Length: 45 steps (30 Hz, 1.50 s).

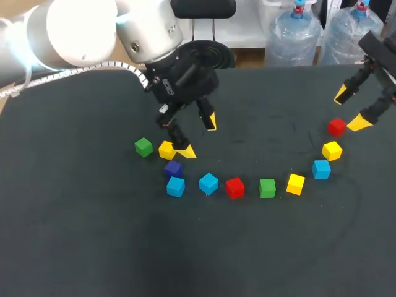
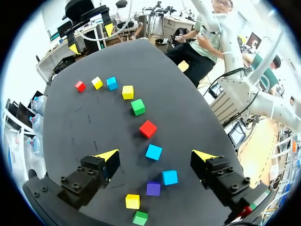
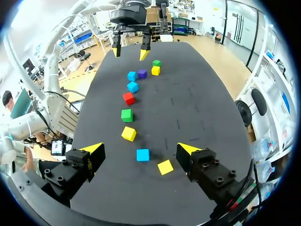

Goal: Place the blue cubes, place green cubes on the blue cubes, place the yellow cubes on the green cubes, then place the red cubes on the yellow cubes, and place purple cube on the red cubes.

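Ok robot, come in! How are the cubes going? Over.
Left gripper open, empty. Right gripper open, empty. Nothing stacked yet. Purple cube close beside a blue cube.

A dark charcoal table with a matte top lies under even light.

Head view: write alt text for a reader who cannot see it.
Eleven coloured cubes lie in a loose arc on a dark table, none stacked. The left gripper, open, hangs by a yellow cube near the arc's left end; the right gripper, open, by a red cube at its right end.
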### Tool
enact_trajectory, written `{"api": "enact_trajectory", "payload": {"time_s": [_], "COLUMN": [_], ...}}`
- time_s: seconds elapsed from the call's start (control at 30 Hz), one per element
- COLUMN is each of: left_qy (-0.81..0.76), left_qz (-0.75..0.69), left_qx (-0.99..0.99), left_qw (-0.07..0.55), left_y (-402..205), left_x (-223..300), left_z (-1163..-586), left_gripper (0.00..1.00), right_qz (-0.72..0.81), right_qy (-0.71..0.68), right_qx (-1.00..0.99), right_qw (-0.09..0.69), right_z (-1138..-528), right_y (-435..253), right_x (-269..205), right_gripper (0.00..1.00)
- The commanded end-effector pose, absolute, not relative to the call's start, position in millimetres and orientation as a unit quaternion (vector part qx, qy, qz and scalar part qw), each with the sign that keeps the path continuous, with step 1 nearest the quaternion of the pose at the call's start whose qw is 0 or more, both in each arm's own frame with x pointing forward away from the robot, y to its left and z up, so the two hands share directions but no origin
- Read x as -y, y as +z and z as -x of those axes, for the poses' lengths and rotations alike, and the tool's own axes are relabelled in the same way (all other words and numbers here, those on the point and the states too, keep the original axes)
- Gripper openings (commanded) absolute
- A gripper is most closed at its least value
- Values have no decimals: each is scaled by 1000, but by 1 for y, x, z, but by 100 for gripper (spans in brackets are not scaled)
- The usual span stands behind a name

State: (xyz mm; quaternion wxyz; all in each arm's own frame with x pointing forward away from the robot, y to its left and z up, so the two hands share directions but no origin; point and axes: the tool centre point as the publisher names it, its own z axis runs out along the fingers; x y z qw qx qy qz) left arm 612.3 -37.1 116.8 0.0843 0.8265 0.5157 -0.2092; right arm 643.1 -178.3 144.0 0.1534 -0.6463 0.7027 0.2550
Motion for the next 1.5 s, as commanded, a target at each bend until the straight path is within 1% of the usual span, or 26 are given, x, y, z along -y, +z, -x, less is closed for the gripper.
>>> {"api": "enact_trajectory", "payload": {"time_s": [0.03, 0.8, 1.27, 1.5], "left_qy": [-209, -156, -152, -146], "left_qz": [-827, -856, -876, -877], "left_qx": [-515, -492, -457, -457], "left_qw": [83, 41, 28, 29], "left_y": [117, 75, 56, 46], "left_x": [37, 66, 65, 59], "left_z": [-614, -609, -598, -606], "left_gripper": [100, 100, 100, 100], "right_qz": [647, 647, 647, 647], "right_qy": [256, 256, 256, 256], "right_qx": [-702, -702, -702, -702], "right_qw": [153, 153, 153, 153], "right_z": [-644, -644, -644, -644], "right_y": [144, 144, 144, 144], "right_x": [178, 178, 178, 178], "right_gripper": [100, 100, 100, 100]}}
